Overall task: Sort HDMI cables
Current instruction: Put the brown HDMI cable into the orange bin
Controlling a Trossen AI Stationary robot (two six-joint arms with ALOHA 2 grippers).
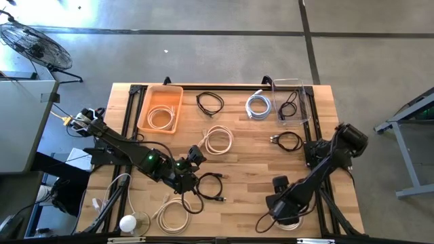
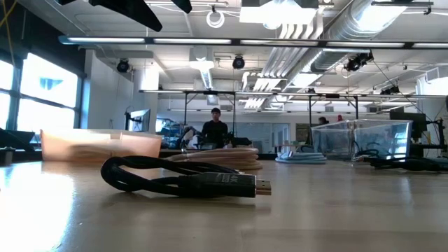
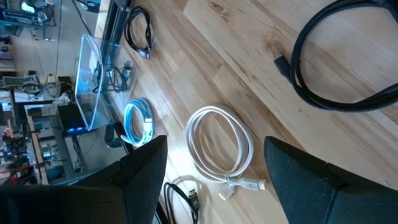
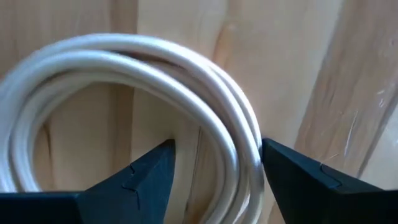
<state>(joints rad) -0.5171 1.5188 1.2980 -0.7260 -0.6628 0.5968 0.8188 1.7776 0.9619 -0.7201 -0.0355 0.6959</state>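
Two arms working, sort mid-way. Right gripper [image 4: 214, 171] down at near right edge, jaws wide, straddling cream cable [image 4: 155, 74], no squeeze yet. Left gripper [image 3: 214, 171] hovers mid-table, jaws open, empty, above white cable [image 3: 219, 146]. Next, probably: right closes, lifts, carries to orange bin [image 1: 144, 108].

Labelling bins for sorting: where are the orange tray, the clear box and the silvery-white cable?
orange tray [image 1: 144, 108]: high view, its left wall.
clear box [image 1: 306, 102]: high view, its right wall.
silvery-white cable [image 1: 258, 106]: high view, on the coil.
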